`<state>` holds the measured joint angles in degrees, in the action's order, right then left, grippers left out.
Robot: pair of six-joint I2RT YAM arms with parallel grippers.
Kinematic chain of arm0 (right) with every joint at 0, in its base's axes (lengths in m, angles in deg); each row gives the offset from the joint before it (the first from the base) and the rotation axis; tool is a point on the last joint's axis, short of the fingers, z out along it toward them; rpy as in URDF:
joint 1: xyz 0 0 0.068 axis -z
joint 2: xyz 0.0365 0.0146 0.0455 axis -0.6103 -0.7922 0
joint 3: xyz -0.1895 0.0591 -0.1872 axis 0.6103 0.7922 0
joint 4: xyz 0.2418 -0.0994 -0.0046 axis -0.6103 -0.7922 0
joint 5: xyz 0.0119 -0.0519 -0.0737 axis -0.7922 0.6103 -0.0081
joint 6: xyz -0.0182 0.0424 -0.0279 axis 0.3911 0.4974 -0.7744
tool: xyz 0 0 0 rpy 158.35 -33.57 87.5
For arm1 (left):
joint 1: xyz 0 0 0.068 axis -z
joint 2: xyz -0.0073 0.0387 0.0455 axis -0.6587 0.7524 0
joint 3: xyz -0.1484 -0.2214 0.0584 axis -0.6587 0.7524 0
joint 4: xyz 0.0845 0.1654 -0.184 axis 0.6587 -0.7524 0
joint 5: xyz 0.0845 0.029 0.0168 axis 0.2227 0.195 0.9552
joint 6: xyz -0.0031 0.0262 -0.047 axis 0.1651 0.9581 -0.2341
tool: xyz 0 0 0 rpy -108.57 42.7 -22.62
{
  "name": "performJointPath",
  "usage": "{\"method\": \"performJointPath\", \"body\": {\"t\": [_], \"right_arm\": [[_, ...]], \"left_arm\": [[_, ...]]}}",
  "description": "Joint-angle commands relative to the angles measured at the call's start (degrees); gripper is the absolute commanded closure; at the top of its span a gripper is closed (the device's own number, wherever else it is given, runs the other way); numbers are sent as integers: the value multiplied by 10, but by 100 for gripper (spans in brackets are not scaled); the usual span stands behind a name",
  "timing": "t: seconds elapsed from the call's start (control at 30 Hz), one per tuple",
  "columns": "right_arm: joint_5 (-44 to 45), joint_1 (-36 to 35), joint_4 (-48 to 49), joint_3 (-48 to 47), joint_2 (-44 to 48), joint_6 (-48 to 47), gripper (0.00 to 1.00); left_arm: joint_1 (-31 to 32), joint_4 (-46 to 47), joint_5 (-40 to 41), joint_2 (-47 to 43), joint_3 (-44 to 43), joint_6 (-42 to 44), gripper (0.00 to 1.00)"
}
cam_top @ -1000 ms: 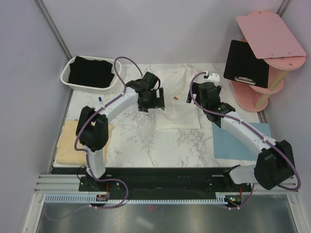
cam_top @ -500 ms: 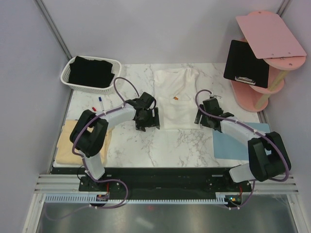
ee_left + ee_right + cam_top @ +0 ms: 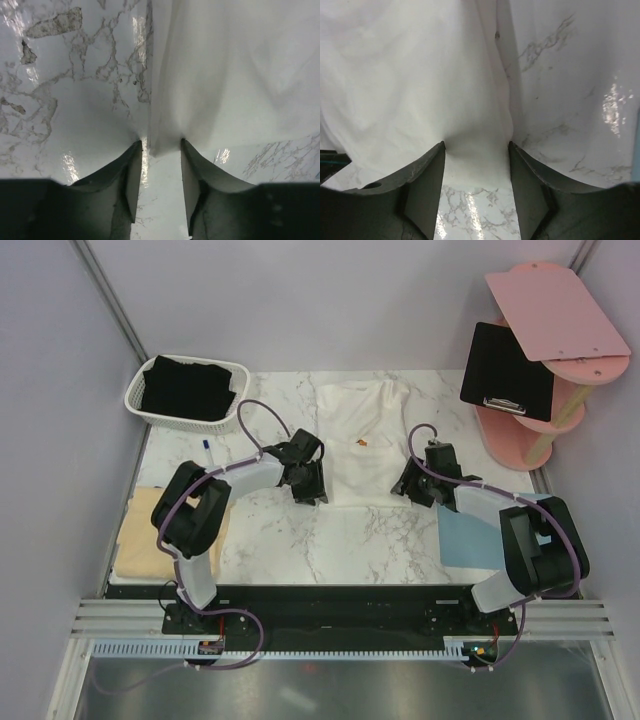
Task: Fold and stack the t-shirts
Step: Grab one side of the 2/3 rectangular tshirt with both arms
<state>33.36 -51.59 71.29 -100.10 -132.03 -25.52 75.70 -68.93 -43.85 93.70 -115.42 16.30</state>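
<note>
A white t-shirt [image 3: 362,440] lies folded lengthwise in the middle of the marble table. My left gripper [image 3: 318,495] sits low at its near left corner. In the left wrist view the cloth's corner [image 3: 160,142] pokes between the fingertips of the left gripper [image 3: 161,145], whose jaws stand apart. My right gripper [image 3: 403,488] is at the near right corner. Its wrist view shows the hem [image 3: 476,165] lying between the jaws of the right gripper [image 3: 476,145], also apart. A black t-shirt [image 3: 188,388] fills the basket. A pale yellow t-shirt [image 3: 140,535] lies at the left edge.
A white basket [image 3: 135,405] stands at the back left. A light-blue mat [image 3: 470,530] lies under the right arm. A pink shelf [image 3: 550,310] at the back right carries a black clipboard [image 3: 505,370]. A small blue pen [image 3: 206,445] lies near the basket.
Both arms have pulled back from above the shirt's middle to its near corners and dropped to the table. Both pairs of jaws have narrowed around the cloth edge.
</note>
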Motion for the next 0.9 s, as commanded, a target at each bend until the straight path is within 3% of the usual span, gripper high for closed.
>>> {"method": "performJointPath", "body": {"t": [0.0,0.03,0.07,0.23,0.43,0.67,0.87], "right_arm": [[-90,0,-3,14,-11,31,45],[-99,-1,-11,15,-8,34,58],[-106,-1,-18,15,-5,33,62],[-133,-1,-49,36,45,29,95],[-142,-3,-82,69,121,19,100],[-173,-13,-153,110,243,6,100],[-170,-15,-198,97,309,-3,99]], "left_arm": [[2,22,-9,25,-17,-12,67],[2,22,-9,27,-17,-13,88],[2,22,-10,27,-14,-14,98],[6,25,-9,-9,21,-27,98],[35,24,3,-101,108,-44,98],[122,-30,38,-204,162,-81,98],[126,-56,56,-270,174,-93,98]]}}
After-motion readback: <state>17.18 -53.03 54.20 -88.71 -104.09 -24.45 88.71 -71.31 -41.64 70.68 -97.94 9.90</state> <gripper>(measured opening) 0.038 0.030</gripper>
